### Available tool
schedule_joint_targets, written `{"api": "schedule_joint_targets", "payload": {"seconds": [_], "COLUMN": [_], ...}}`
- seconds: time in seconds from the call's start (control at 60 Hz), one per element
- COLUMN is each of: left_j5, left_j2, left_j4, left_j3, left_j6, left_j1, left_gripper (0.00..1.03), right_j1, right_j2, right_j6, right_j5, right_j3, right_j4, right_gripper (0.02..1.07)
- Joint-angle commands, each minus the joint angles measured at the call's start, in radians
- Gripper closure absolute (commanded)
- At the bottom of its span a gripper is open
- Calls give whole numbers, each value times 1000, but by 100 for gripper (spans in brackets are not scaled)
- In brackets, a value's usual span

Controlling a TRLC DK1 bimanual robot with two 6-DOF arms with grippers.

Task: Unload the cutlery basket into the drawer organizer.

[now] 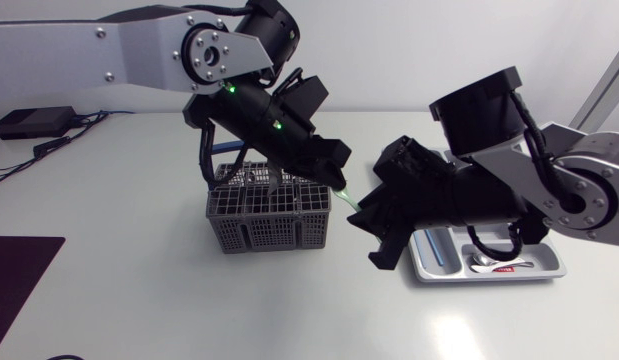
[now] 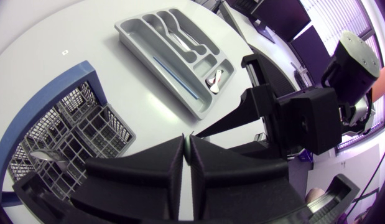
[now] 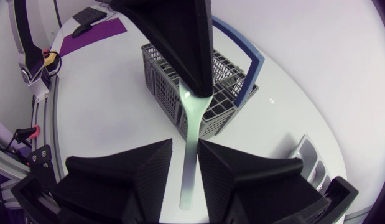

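A dark mat (image 1: 19,285) lies at the desk's (image 1: 139,300) 8 o'clock edge in the head view. Near the middle stands the grey cutlery basket (image 1: 271,218) with its blue handle (image 3: 253,59). In the left wrist view one metal piece (image 2: 46,155) lies in one of its cells, and the other cells in sight look bare. Just past the basket's 2 o'clock corner, the left claw (image 1: 337,183) is clenched on the upper end of a pale green utensil (image 3: 192,143), held above the desk. The utensil's long handle hangs down between the fingers (image 3: 152,177) of the right claw (image 3: 186,169), which are spread and not closed on it; whether one of them touches it I cannot tell. At the basket's 3 o'clock, beyond the right claw, the grey drawer organizer (image 1: 489,279) lies flat. It holds a blue stick (image 2: 176,73) in its long side compartment, a spoon (image 2: 217,78) in the small end one, and metal cutlery (image 2: 186,40) in the shaped slots.
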Motion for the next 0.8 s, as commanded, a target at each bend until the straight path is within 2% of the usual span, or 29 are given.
{"api": "schedule_joint_targets", "payload": {"seconds": [0.0,0.183,0.25,0.683,0.767,0.783], "left_j5": [11,11,11,11,11,10], "left_j2": [-21,-21,-21,-22,-24,-25], "left_j4": [0,2,2,7,8,8], "left_j3": [12,5,5,6,9,11], "left_j6": [-21,-19,-18,-19,-18,-18], "left_j1": [4,6,8,8,11,12], "left_gripper": [100,100,100,99,96,90], "right_j1": [8,7,7,8,7,7], "right_j2": [14,14,14,7,5,5], "right_j6": [22,19,18,5,-1,-4], "right_j5": [-8,-8,-8,-23,-24,-26], "right_j3": [18,22,25,23,18,17], "right_j4": [-3,-8,-14,-41,-44,-44], "right_gripper": [70,85,93,97,97,97]}}
